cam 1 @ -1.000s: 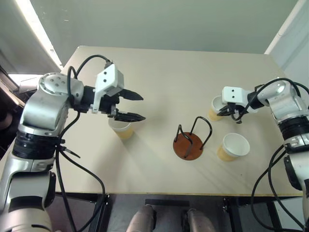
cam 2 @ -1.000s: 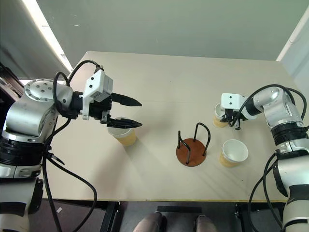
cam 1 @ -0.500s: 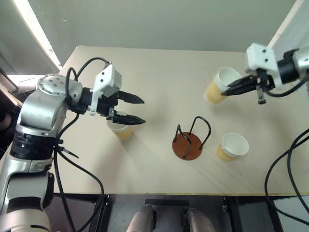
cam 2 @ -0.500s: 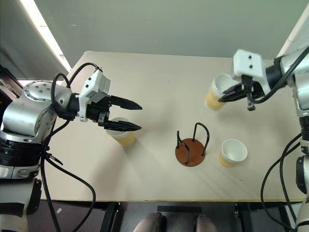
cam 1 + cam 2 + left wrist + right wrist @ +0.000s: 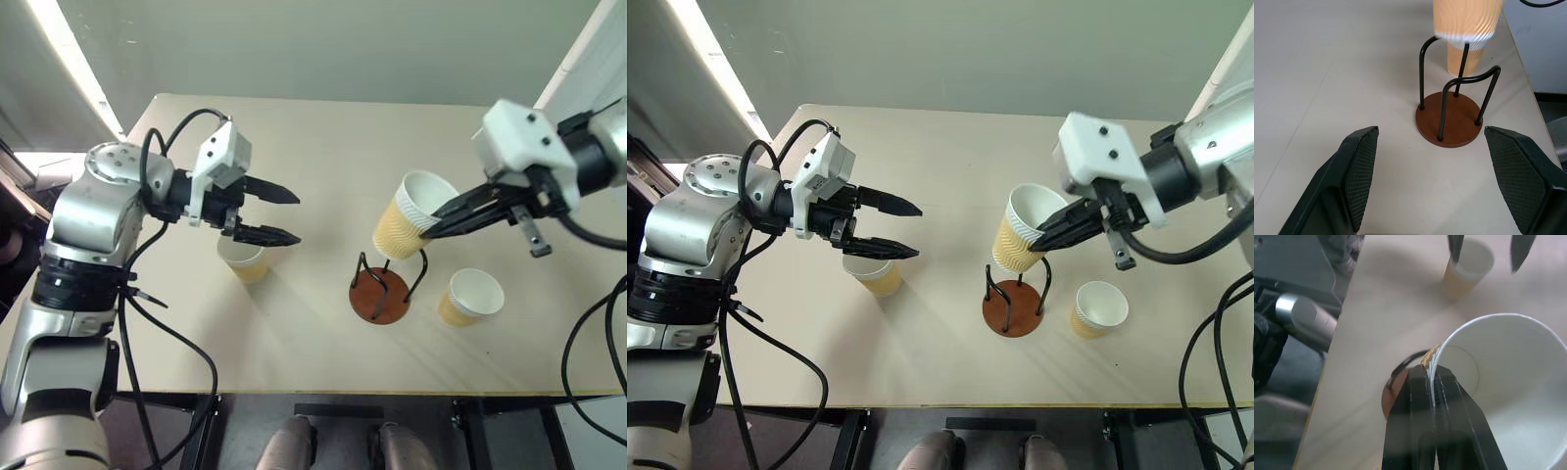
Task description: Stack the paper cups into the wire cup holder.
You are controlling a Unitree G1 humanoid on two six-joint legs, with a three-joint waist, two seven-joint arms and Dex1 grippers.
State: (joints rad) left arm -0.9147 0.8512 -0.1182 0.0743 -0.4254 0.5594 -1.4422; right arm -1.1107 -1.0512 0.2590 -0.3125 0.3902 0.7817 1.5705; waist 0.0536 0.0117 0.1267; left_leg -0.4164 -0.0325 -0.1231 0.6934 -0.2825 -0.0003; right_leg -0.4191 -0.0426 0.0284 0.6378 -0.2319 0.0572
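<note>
left gripper (image 5: 282, 213): i see it spread wide, empty, hovering above a paper cup (image 5: 244, 260) standing on the table (image 5: 323, 137).
wire cup holder (image 5: 384, 285): mid-table, empty.
lifted cup (image 5: 408, 217): tilted in the air above the holder.
right gripper (image 5: 438, 218): pinched on that cup's rim.
third cup (image 5: 470, 297): just right of the holder.

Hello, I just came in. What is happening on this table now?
The robot is stacking paper cups into a wire cup holder. Its right gripper pinches the rim of one cup and holds it in the air above the holder, not yet inside it. The left gripper is open and hovers over a second cup on the table. A third cup stands beside the holder, which is empty.
</note>
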